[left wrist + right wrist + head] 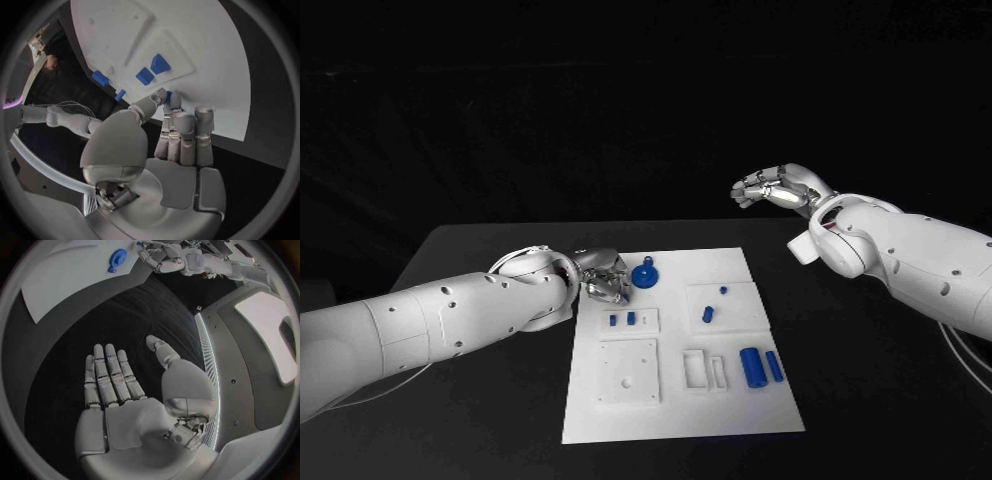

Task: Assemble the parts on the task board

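The white task board sat in the middle of the head view on the black table, with raised white plates on it. I counted about seven blue parts: one round piece with a loop on top near the board's upper left, two small blocks side by side on a little plate left of centre, a tiny peg and a short bar on the plate to the right, and two cylinders standing next to each other lower right.

The left hand came in from the left and hung at the board's upper-left edge, right beside the round piece. Its wrist view showed the thumb and a fingertip pressed together over a sliver of blue (could be a small part, I couldn't tell for sure).

The right hand was up in the upper right, well clear of the board. In its wrist view the fingers lay flat and spread, holding nothing.
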Action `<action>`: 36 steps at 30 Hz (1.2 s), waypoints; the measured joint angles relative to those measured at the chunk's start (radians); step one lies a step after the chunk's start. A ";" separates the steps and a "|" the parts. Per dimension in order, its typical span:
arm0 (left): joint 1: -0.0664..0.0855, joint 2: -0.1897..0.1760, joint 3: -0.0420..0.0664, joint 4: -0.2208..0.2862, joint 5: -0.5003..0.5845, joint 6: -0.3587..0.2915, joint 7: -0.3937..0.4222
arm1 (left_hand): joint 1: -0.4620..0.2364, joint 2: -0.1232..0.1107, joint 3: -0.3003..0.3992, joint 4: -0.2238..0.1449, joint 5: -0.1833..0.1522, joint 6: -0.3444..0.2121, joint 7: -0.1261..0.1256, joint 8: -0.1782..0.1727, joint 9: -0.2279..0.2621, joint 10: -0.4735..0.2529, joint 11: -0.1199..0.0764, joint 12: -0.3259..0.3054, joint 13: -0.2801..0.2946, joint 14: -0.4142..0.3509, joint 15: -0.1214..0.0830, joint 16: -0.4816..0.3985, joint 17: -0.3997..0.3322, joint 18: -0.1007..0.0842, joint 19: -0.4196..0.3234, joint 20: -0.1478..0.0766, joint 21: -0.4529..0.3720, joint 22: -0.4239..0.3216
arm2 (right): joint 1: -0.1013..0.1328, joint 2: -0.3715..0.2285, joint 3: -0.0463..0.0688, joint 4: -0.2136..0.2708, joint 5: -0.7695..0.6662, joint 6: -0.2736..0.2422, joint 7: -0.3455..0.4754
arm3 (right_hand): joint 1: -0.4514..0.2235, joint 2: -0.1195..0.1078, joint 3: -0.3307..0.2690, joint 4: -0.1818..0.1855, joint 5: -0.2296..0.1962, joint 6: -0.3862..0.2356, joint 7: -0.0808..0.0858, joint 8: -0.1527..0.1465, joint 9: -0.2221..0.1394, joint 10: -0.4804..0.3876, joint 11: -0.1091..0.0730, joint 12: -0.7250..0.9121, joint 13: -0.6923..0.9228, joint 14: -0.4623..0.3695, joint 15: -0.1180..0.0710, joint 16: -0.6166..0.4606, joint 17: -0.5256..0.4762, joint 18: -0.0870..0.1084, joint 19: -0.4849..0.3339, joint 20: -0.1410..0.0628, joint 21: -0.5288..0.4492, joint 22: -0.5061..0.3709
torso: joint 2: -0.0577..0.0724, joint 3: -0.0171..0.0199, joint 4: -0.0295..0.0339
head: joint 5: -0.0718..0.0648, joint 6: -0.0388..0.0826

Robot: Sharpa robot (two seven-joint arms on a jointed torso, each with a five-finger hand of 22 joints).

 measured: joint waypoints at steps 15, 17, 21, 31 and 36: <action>0.002 -0.003 -0.020 0.030 -0.138 -0.055 0.005 | 0.000 0.000 0.005 -0.008 0.031 0.004 -0.003 0.004 0.001 0.020 -0.009 -0.004 0.007 0.009 -0.005 0.007 0.003 -0.001 0.004 0.000 0.004 0.002 | 0.000 -0.001 0.000 0.001 0.000 0.000 0.000 | 0.000 0.000 0.000 0.000 0.000 0.000 0.000 0.000 -0.001 0.000 0.000 -0.004 0.000 0.000 0.000 0.000 0.000 0.000 0.000 0.000 0.000 0.001 | 0.000 0.0000 -0.0007 | -0.001 0.000; 0.002 -0.003 -0.020 0.030 -0.147 -0.055 0.005 | 0.000 0.000 0.005 -0.008 0.031 0.004 -0.003 0.004 0.001 0.020 -0.009 -0.004 0.007 0.009 -0.005 0.007 0.003 -0.001 0.004 0.000 0.004 0.002 | 0.000 -0.001 0.000 0.001 0.000 0.000 0.000 | 0.000 0.000 0.000 0.000 0.000 0.000 0.000 0.000 -0.001 0.000 0.000 -0.004 0.000 0.000 0.000 0.000 0.000 0.000 0.000 0.000 0.000 0.001 | 0.000 0.0000 -0.0009 | -0.001 0.000; 0.002 -0.002 -0.020 0.030 -0.158 -0.055 0.006 | 0.000 0.000 0.005 -0.008 0.031 0.004 -0.004 0.004 0.001 0.020 -0.009 -0.004 0.008 0.008 -0.006 0.007 0.003 -0.001 0.004 0.000 0.004 0.002 | 0.000 -0.002 0.000 0.001 0.000 0.000 0.000 | 0.000 0.000 0.000 0.000 0.000 0.000 0.000 0.000 -0.001 0.000 0.000 -0.004 0.000 0.000 0.000 0.000 0.000 0.000 0.000 0.000 0.000 0.001 | 0.000 -0.0001 -0.0009 | -0.002 0.000; 0.002 -0.006 -0.021 0.031 -0.161 -0.058 0.015 | 0.006 -0.025 0.016 -0.007 0.031 -0.010 0.010 -0.018 -0.003 0.020 -0.009 -0.022 0.009 0.007 -0.007 0.007 0.003 -0.001 0.003 -0.004 0.004 0.002 | 0.000 -0.006 0.000 0.001 0.000 0.000 0.000 | 0.000 0.000 0.000 0.000 0.000 0.000 0.000 0.000 -0.001 0.000 0.000 -0.004 0.000 0.000 0.000 0.000 -0.001 0.000 0.000 0.000 0.000 0.001 | 0.000 -0.0005 -0.0003 | -0.004 0.000; -0.006 -0.008 -0.028 0.031 -0.157 -0.057 0.017 | 0.006 -0.068 0.006 -0.023 0.039 -0.102 0.034 -0.072 -0.032 0.027 -0.005 -0.029 0.012 -0.007 -0.013 0.007 0.001 0.002 -0.001 -0.008 0.004 0.001 | 0.000 -0.008 0.000 0.001 0.000 0.000 0.000 | 0.000 0.000 0.000 0.000 0.000 0.000 0.000 0.000 -0.001 0.000 0.000 -0.004 0.000 0.000 0.000 0.000 -0.001 0.000 0.000 0.000 0.000 0.001 | 0.000 -0.0008 -0.0001 | -0.004 0.002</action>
